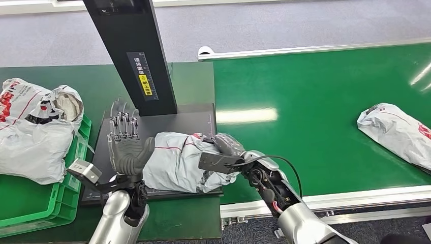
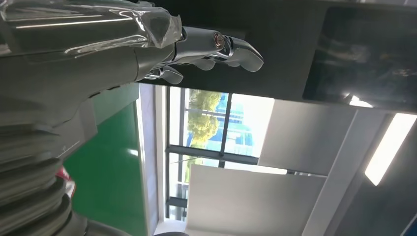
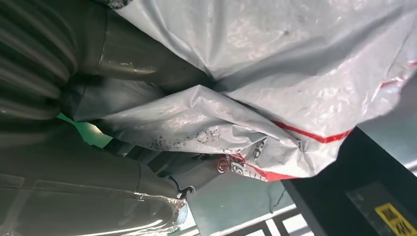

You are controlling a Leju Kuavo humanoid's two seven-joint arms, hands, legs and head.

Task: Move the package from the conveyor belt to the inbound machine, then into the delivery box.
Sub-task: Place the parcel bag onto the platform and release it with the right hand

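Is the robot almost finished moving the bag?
About halfway. The crinkly white plastic package already lies on the flat black inbound machine plate, off the green conveyor belt. The right hand grips it; the left hand is raised beside it. The green plastic delivery box comes next.

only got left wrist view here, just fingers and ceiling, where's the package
Observer: The package lies on the inbound machine's dark platform, below its black column.
Operator: anything holding it
Observer: The right hand grips its end nearest the conveyor belt.
Operator: and the box
Observer: The green delivery box stands left of the platform, with other packages in it.
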